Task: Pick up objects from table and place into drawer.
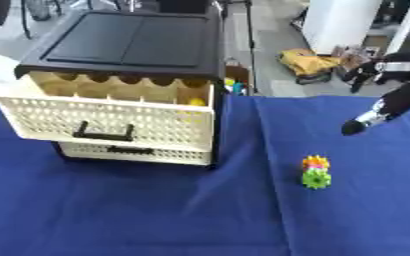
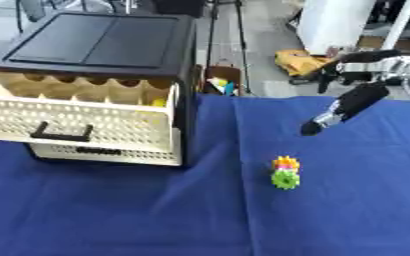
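Note:
A small toy (image 1: 315, 171) of stacked gear-like pieces, green at the bottom with yellow and pink above, stands on the blue cloth (image 1: 156, 210) right of centre. My right hand (image 2: 353, 100) comes in from the right edge, up and to the right of the toy and apart from it. Its fingers (image 2: 318, 125) are straight, point down-left and hold nothing. The black drawer unit (image 1: 130, 40) stands at the left with its cream top drawer (image 1: 112, 120) pulled out. A yellow thing (image 1: 196, 102) lies inside at the drawer's right end. The lower drawer (image 1: 130, 151) is closed. My left hand is out of sight.
Beyond the table's far edge sit a yellow bag (image 1: 306, 62) on the floor, a white column (image 1: 340, 22), and a small box (image 2: 219, 82) with coloured items behind the drawer unit. The blue cloth stretches bare in front of the unit and around the toy.

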Robot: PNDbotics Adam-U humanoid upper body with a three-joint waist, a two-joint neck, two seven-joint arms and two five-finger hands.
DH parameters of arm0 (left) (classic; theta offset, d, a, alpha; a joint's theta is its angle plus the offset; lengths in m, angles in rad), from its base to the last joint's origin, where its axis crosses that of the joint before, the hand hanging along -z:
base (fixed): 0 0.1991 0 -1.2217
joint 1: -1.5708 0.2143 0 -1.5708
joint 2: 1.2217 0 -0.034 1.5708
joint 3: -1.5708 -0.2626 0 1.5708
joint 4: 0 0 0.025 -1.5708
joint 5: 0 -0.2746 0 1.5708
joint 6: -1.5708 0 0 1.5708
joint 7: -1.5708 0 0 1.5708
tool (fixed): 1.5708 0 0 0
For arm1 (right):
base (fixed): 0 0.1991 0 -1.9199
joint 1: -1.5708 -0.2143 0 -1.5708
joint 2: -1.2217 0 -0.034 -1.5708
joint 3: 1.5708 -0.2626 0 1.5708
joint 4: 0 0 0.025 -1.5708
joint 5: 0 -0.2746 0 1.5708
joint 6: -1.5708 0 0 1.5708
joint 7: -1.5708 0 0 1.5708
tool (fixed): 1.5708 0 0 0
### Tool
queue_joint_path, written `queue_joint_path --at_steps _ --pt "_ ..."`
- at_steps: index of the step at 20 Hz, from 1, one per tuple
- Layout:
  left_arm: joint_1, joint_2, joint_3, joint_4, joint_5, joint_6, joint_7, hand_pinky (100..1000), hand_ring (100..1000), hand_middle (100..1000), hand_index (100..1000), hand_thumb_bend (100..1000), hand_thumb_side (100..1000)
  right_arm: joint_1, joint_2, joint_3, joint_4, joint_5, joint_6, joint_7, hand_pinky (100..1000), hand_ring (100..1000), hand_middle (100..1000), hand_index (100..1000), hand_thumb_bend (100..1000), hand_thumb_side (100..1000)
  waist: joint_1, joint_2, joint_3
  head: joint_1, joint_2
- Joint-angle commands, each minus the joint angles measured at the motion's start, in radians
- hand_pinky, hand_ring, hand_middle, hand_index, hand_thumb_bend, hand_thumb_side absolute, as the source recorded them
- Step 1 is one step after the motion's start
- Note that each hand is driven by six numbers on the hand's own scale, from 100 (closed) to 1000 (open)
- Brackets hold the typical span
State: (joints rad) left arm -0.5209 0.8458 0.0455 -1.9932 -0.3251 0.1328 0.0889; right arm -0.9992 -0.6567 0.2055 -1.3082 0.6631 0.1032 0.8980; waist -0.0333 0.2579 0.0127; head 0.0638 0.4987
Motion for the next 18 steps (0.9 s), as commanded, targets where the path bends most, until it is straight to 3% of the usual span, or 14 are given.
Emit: queue_joint_path --at_steps 1,18 --pt "-0.018 0.031 0.004 -0.007 -0.002 0.000 -0.005 247 436 530 829 401 976 0.001 -0.032 -0.016 -0.033 -0.024 0.017 -0.007 932 987 769 959 913 554 0.002 -0.018 -0.002 -0.007 -0.011" --pt "-0.022 0.014 -0.005 -0.007 -0.004 0.004 -0.016 247 435 530 826 395 981 0.051 0.016 0.014 -0.044 0.001 0.023 0.004 932 981 735 946 881 486 0.004 -0.010 -0.003 -0.018 -0.012"
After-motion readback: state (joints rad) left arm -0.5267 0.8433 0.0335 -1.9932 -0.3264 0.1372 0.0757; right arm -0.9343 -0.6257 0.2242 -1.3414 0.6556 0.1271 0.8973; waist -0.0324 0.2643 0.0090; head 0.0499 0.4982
